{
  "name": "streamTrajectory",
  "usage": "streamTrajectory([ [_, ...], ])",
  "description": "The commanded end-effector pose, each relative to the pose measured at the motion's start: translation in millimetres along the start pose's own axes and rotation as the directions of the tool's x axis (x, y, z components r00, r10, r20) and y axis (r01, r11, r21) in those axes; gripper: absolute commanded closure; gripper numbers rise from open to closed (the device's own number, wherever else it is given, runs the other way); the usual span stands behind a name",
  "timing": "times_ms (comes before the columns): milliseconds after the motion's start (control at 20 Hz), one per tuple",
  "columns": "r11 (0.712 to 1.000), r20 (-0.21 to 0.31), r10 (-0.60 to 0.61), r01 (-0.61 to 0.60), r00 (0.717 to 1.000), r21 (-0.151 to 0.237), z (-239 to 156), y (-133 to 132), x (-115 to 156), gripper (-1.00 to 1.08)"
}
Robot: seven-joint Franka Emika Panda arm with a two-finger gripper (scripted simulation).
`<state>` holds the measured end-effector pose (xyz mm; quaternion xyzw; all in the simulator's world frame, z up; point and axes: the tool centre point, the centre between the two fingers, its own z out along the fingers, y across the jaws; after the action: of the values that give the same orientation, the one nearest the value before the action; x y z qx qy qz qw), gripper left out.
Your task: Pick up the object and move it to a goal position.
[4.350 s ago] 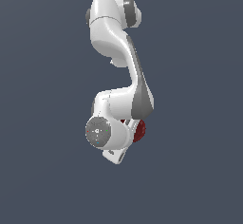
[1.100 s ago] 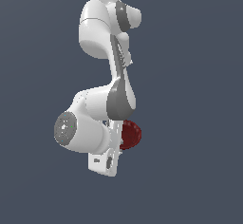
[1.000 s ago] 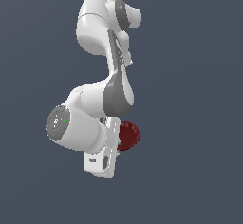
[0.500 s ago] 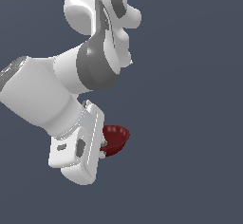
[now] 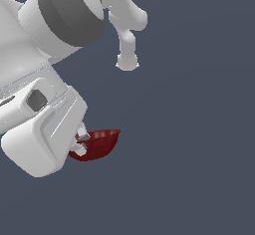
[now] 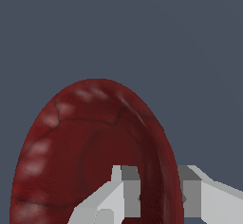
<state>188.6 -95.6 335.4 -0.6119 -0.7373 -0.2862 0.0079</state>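
A dark red, glossy bowl (image 5: pixel 99 144) hangs in open air against a plain slate-grey backdrop, pinched by its rim in the gripper (image 5: pixel 81 142) of a white Franka arm (image 5: pixel 60 25). In the exterior view the bowl sits just past the right edge of the arm's large white hand, rim uppermost and tilted slightly, its rounded underside facing down, with nothing beneath it.

The wrist view looks straight into the bowl (image 6: pixel 90 156): its wall runs between the two pale fingers (image 6: pixel 121 194), one inside the hollow and the other outside the rim, both pressed against it in a firm clamp. The gripper (image 6: pixel 159 197) holds only that edge; the rest of the bowl stands free.

The arm's grey-banded joints fill the exterior view's upper left, close to the camera.
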Motion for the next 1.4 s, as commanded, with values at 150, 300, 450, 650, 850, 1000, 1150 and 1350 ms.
streamTrajectory([
  [150,0.988,0.001,-0.107,0.107,0.994,-0.115,-55,15,4,1.08],
  [300,0.973,0.004,-0.159,0.157,0.987,-0.17,-82,19,6,1.08],
  [450,0.954,0.009,-0.207,0.204,0.978,-0.221,-108,22,8,1.08],
  [650,0.922,0.018,-0.267,0.261,0.964,-0.285,-141,23,10,1.08],
  [850,0.886,0.029,-0.321,0.311,0.947,-0.344,-172,22,12,1.08],
  [1000,0.857,0.039,-0.357,0.344,0.933,-0.384,-193,20,13,1.08],
  [1150,0.831,0.047,-0.386,0.37,0.921,-0.415,-211,18,13,1.08],
  [1350,0.802,0.056,-0.416,0.395,0.908,-0.448,-229,15,13,1.08],
])
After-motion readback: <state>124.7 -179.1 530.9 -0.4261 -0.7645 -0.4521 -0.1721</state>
